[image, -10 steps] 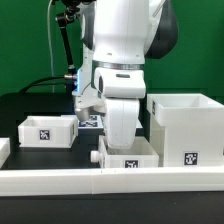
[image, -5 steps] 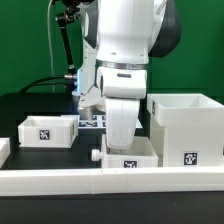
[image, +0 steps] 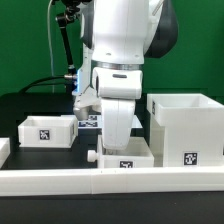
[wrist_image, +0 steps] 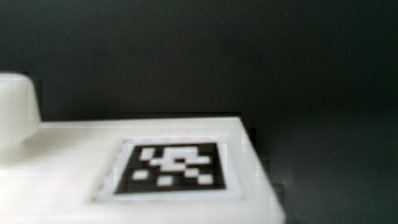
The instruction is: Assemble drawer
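A small white drawer box point(image: 125, 163) with a black tag on its front and a knob point(image: 90, 157) on its side sits at the front centre. My gripper point(image: 120, 138) reaches down into or just behind it, and its fingertips are hidden by the box wall. A large white drawer housing point(image: 185, 128) stands at the exterior view's right. A second small white box point(image: 46, 130) stands at the left. The wrist view shows a tagged white panel point(wrist_image: 178, 165) very close, blurred, with a rounded white part point(wrist_image: 15, 110) at its edge. No fingertips show there.
A long white rail point(image: 60, 181) runs along the table's front edge. The marker board point(image: 90, 121) lies behind the arm on the black table. A camera stand and cables point(image: 68, 60) rise at the back left.
The arm and the small centre drawer box have shifted a little toward the exterior view's left. The other boxes have not moved.
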{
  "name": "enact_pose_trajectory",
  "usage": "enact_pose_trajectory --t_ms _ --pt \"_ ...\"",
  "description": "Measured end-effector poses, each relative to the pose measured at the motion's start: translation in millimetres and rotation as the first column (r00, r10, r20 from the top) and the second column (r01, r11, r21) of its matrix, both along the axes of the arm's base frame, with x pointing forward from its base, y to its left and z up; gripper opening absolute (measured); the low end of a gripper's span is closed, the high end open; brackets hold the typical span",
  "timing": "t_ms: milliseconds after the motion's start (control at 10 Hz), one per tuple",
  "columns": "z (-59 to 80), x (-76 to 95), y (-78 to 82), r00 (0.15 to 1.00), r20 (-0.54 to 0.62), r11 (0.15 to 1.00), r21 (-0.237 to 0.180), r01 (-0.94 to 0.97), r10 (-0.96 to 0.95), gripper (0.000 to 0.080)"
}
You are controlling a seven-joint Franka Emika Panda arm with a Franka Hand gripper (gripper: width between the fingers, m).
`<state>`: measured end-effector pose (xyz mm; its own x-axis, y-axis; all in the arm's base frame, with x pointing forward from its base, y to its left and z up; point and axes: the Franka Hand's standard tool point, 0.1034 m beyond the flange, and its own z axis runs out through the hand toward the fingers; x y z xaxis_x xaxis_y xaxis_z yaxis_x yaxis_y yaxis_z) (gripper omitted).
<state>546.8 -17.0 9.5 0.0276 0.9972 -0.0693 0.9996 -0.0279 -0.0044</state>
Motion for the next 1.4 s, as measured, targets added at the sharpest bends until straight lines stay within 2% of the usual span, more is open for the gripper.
enact_pose_trajectory --t_ms 400,1400 --pt "4.8 2.4 8.0 0.999 -0.033 1.0 -0.005 0.021 -0.021 0.0041" --pt "0.4 -0.5 6.2 1.0 -0.005 1.0 0.001 0.029 -0.029 0.0041"
